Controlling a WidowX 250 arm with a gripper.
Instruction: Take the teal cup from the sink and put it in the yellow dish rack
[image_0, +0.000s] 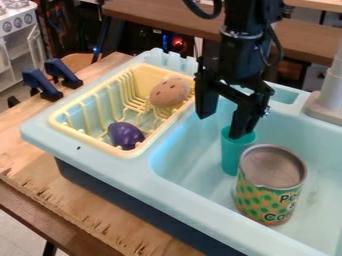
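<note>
The black claw (223, 124) hangs over the sink (187, 162), near its left side in the view. Its two fingers are wide apart, and I see nothing held between them. One fingertip is right by the top of the green cup (232, 156), but I can't tell if they touch.

The cup stands up in the sink, just behind the can (266, 197). It looks thin and light, like smooth plastic. It may bend a bit if squeezed hard, and it could tip if bumped. A good place to hold it is across the sides, just under the rim, or by one wall with a finger inside. I can't see into the cup well enough to tell what is in it.

The can stands in the sink too, with a gray top and a green and orange side. It looks stiff and wide, so it would be harder to grip. I can't tell if it is full.

Beside the sink is a yellow rack (85, 139). It has a smooth purple toy (125, 135) and a round brown toy (169, 93) with dark spots in it. The blue sink set sits on the wood tabletop (87, 200).
</note>
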